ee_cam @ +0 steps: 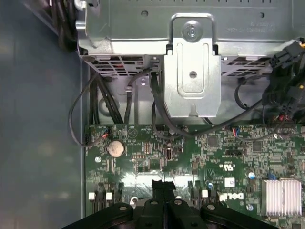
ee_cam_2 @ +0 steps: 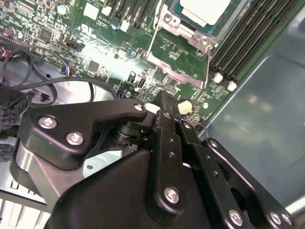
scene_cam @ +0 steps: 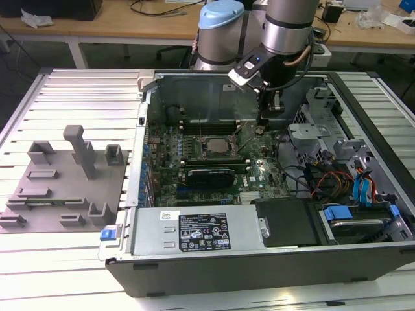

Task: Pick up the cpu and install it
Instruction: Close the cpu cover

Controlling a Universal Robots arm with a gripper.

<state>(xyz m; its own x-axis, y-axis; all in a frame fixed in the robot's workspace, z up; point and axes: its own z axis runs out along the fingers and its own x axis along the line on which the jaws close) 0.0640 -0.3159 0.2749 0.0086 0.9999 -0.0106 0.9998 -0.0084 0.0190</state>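
The cpu (scene_cam: 218,146), a small square chip with a silvery top, lies in the black socket frame in the middle of the green motherboard (scene_cam: 259,170) inside the open computer case. The second wrist view catches its pale edge (ee_cam_2: 204,9), with the metal bracket (ee_cam_2: 178,59) folded out beside it. My gripper (scene_cam: 268,118) hangs low over the board, to the exterior view's right of the socket and apart from the chip. Its black fingers are shut together with nothing between them, as both wrist views show (ee_cam_2: 164,102) (ee_cam: 162,185).
A large grey plastic tray (scene_cam: 61,188) with upright posts lies on the slatted table at the exterior view's left. The case holds memory slots (scene_cam: 211,124), a power supply (scene_cam: 198,230), a metal drive cage (ee_cam: 193,71), loose cables (scene_cam: 324,181) and a heatsink (ee_cam: 283,195).
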